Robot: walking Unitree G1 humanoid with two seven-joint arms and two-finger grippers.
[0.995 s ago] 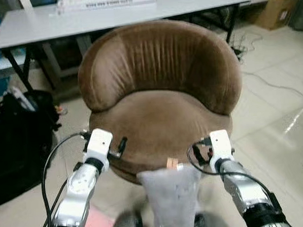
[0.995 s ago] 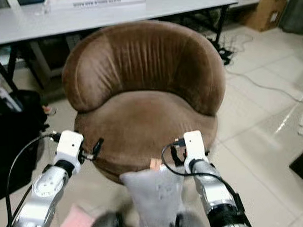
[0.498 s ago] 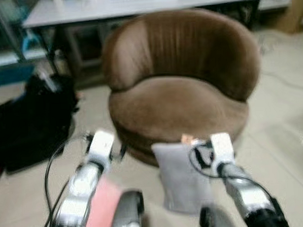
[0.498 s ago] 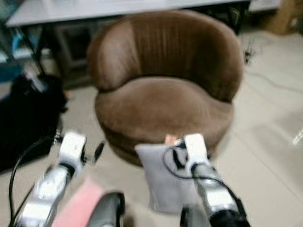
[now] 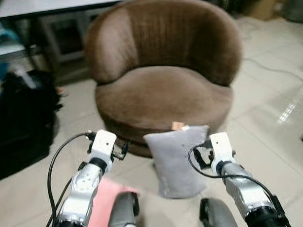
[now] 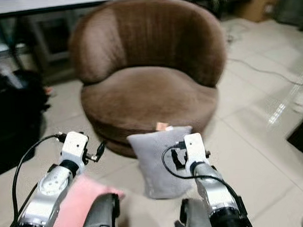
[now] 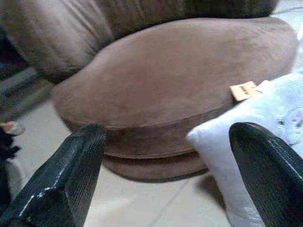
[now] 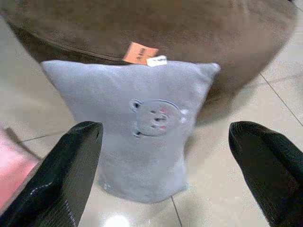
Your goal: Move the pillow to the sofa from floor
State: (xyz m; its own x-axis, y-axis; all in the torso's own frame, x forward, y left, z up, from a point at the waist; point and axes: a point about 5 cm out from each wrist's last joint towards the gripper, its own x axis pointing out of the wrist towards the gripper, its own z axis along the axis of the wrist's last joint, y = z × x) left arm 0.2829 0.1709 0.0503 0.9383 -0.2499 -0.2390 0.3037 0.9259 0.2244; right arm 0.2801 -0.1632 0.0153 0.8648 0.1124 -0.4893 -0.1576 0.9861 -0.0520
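Head views: the grey rectangular fabric pillow [image 5: 177, 162] stands on end on the tiled floor [image 5: 275, 137], leaning against the round brown velvet sofa [image 5: 163, 95], long axis upright, ahead between both arms and nearer the right one

Left wrist view: left pincer [image 7: 173, 177] gapes wide, pillow off to one side

Right wrist view: right pincer [image 8: 175, 177] open, pillow dead ahead between its fingers

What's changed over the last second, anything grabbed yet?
Nothing grabbed. The view has shifted, showing more floor before the pillow; that is camera motion. The pillow still stands on the floor against the sofa, untouched. Left gripper and right gripper stay open.
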